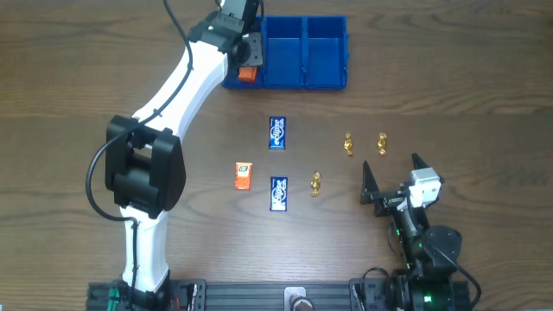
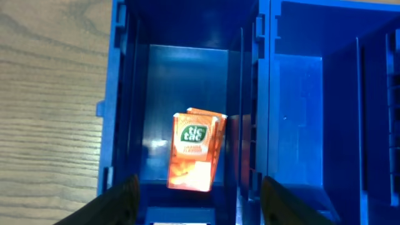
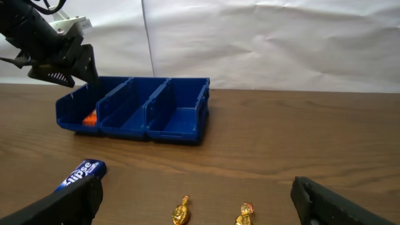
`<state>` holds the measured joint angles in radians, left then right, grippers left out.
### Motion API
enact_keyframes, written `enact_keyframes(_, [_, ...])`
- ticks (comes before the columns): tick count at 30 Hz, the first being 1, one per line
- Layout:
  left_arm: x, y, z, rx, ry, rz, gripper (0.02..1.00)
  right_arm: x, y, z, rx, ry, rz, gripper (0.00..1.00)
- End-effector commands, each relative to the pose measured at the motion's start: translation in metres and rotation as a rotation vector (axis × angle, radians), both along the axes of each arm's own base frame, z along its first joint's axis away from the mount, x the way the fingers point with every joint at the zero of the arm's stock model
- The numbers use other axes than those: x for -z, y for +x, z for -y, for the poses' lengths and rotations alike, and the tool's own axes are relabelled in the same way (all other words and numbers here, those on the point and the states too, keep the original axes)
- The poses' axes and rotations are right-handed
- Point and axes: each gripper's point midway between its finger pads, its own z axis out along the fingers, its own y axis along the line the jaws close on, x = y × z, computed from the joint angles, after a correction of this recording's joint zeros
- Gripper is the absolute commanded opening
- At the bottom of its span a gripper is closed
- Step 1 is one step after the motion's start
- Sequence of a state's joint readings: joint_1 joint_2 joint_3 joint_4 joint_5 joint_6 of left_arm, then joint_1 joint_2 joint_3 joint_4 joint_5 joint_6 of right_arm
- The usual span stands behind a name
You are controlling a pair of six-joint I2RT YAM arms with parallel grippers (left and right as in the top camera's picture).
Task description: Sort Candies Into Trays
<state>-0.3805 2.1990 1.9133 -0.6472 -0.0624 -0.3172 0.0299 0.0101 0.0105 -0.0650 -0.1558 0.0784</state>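
We noted left claw (image 2: 199, 199) spread wide, empty, above orange box (image 2: 195, 150) in blue tray's (image 1: 328, 84) left compartment; right claw (image 1: 390, 178) agape, empty.

the tray (image 1: 328, 84) stands at the far side of the bench (image 1: 69, 86). a candy box (image 2: 195, 150) lies in its left compartment, beneath the left end effector (image 2: 200, 203). nearer the arms, a second candy box (image 1: 244, 175) lies left of the near bar (image 1: 278, 193), and the far bar (image 1: 277, 132) lies behind that one. right of the bars lie the near sweet (image 1: 316, 183) and, farther back, the middle sweet (image 1: 348, 143) and the right sweet (image 1: 382, 142). the right end effector (image 1: 390, 161) is near these.
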Motion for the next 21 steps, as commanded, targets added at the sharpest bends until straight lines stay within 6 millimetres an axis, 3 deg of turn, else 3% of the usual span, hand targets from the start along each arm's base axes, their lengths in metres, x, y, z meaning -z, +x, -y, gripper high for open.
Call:
enact_keyframes(1, [-0.080,-0.015,-0.002,-0.003,-0.007,0.116,0.855,0.000,0.000,0.002,0.012,-0.002,0.002,0.998])
enact_keyframes(2, [-0.106,-0.030,0.001,0.004,-0.001,0.160,0.882,0.000,0.000,0.002,0.012,-0.002,0.002,0.998])
enact_keyframes(3, [-0.137,-0.058,0.006,0.023,-0.003,0.212,0.912,0.000,0.000,0.002,0.012,-0.002,0.002,0.998])
enact_keyframes(4, [-0.148,-0.113,0.012,0.050,-0.019,0.226,0.941,0.000,0.000,0.002,0.012,-0.002,0.002,0.998])
enact_keyframes(5, [-0.142,-0.132,0.012,0.057,-0.025,0.209,0.943,0.000,0.000,0.002,0.012,-0.002,0.002,0.998])
enact_keyframes(6, [-0.133,-0.148,0.011,0.060,-0.029,0.186,0.943,0.000,0.000,0.002,0.012,-0.002,0.002,0.998])
enact_keyframes(9, [-0.067,-0.203,0.002,0.065,0.003,0.045,0.943,0.000,0.000,0.002,0.012,-0.001,0.002,0.998])
enact_keyframes(14, [0.038,-0.260,-0.015,0.010,0.012,-0.166,0.936,0.000,0.000,0.002,0.012,-0.002,0.002,0.998])
enact_keyframes(18, [0.083,-0.283,-0.017,0.008,0.007,-0.235,0.936,0.000,0.000,0.002,0.012,-0.002,0.002,0.998])
enact_keyframes(21, [0.096,-0.282,-0.015,0.011,0.035,-0.244,0.925,0.000,0.000,0.002,0.012,-0.002,0.002,0.998])
